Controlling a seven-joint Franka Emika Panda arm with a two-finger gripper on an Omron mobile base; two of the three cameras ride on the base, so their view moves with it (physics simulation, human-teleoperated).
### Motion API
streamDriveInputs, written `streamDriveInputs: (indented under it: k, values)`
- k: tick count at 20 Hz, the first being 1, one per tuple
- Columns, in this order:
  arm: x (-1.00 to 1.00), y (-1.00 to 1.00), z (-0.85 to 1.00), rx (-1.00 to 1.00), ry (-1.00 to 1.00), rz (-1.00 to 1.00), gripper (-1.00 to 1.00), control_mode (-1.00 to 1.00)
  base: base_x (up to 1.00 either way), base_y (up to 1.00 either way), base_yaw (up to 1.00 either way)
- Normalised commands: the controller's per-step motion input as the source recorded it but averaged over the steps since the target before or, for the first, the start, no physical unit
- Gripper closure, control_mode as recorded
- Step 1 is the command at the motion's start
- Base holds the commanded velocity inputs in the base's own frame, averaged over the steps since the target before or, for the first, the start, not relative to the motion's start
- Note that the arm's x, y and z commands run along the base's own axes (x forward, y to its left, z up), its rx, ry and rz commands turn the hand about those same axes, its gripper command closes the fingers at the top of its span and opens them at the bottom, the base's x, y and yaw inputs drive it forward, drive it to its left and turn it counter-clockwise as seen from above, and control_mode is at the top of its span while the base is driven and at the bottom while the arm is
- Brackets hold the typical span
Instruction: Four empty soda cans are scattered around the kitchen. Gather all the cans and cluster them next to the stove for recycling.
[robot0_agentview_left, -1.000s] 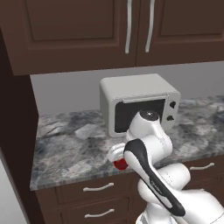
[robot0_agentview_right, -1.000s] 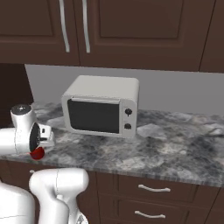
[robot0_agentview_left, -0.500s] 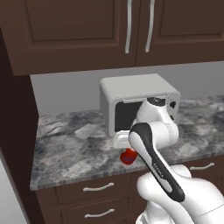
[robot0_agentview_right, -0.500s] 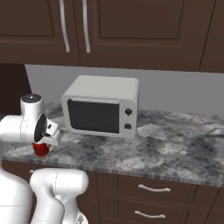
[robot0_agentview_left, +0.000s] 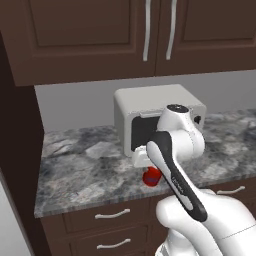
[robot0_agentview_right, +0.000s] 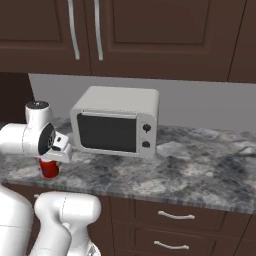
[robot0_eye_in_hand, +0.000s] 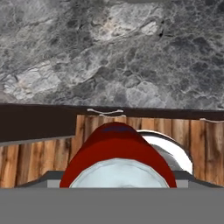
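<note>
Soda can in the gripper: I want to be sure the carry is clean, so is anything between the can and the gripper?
Nothing visible: the gripper is shut on the soda can, above the counter's front edge.

Arm with a red can at the left end of the counter

The can (robot0_agentview_right: 48, 168) hangs under the white hand at the gripper (robot0_agentview_right: 50, 165), over the front edge of the grey marbled counter (robot0_agentview_right: 200, 175); the fingers hold it between their grey pads. The microwave (robot0_agentview_right: 116, 121) stands just right of the hand, against the wall. Dark cabinets (robot0_agentview_right: 150, 35) hang above, drawers (robot0_agentview_right: 175, 216) with pale handles below.
</note>
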Motion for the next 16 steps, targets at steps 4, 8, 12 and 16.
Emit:
streamDriveInputs:
  k: [4,8,12,16]
  values:
    - [-0.09,-0.72,0.0,0.0,0.0,0.13,1.0,-1.0,0.0,0.0,0.0]
    - [0.0,-0.44,0.0,0.0,0.01,0.01,1.0,-1.0,0.0,0.0,0.0]
    - [0.0,-0.24,0.0,0.0,0.08,-0.01,1.0,-1.0,0.0,0.0,0.0]
    - [0.0,-0.03,-0.02,-0.06,0.05,-0.01,1.0,-1.0,0.0,0.0,0.0]
